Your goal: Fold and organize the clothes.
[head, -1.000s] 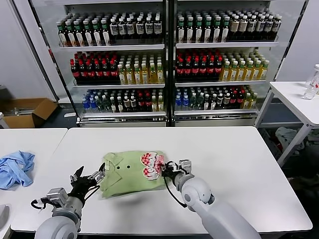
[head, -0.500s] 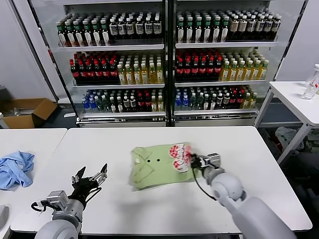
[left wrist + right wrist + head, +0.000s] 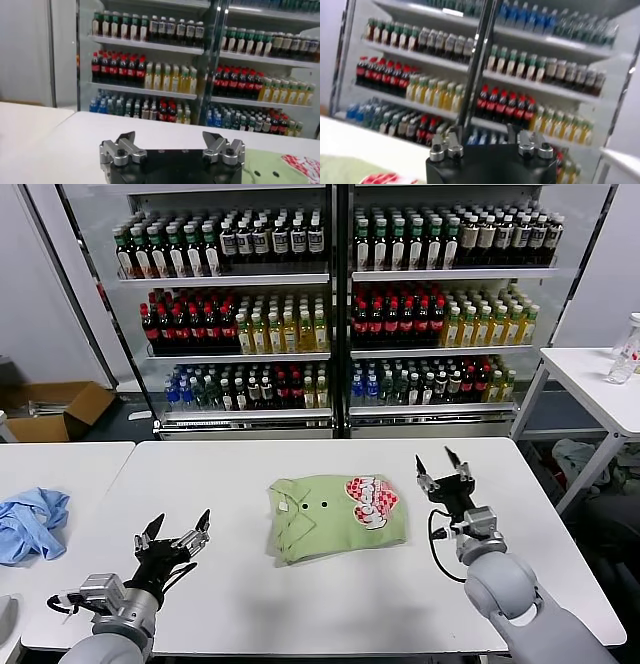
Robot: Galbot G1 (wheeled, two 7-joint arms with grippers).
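Note:
The light green shirt lies folded into a rectangle at the middle of the white table, collar to the left and the red-and-white heart print at its far right corner. My right gripper is open and empty, raised just right of the shirt and apart from it. My left gripper is open and empty above the table's near left part, well left of the shirt. The shirt's edge also shows in the left wrist view and the right wrist view.
A light blue garment lies on the neighbouring table at the left. A glass-door fridge full of bottles stands behind. Another white table stands at the far right. A cardboard box sits on the floor at the left.
My right gripper dragged the folded shirt rightward to the table's middle, let go of it and rose to its right. My left gripper stayed at the near left, open.

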